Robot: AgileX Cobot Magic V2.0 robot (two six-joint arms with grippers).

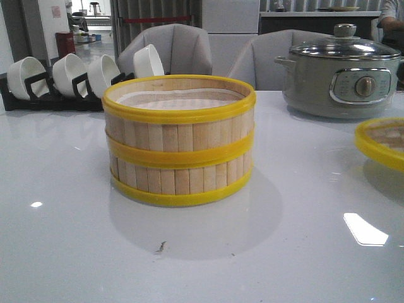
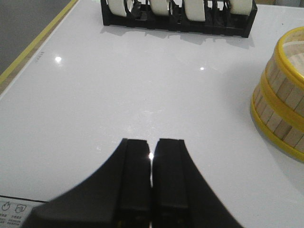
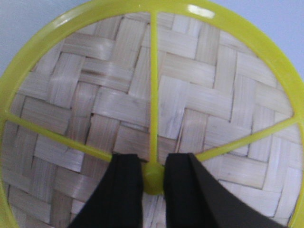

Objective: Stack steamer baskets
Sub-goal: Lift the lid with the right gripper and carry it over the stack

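Note:
Two steamer baskets [image 1: 180,142] with pale slat walls and yellow rims stand stacked in the middle of the white table; the upper one is open at the top. Their side also shows in the left wrist view [image 2: 285,104]. The woven-bamboo lid [image 3: 190,95] with its yellow rim and spokes fills the right wrist view. My right gripper [image 3: 153,175] is shut on the yellow knob [image 3: 153,181] at the lid's centre. Only an edge of the lid [image 1: 384,142] shows at the far right of the front view. My left gripper [image 2: 151,147] is shut and holds nothing, over bare table to the left of the stack.
A black rack of white bowls [image 1: 63,79] stands at the back left. A grey electric pot [image 1: 344,76] with a glass lid stands at the back right. Grey chairs [image 1: 183,47] are behind the table. The table's left edge [image 2: 33,45] has a yellow strip.

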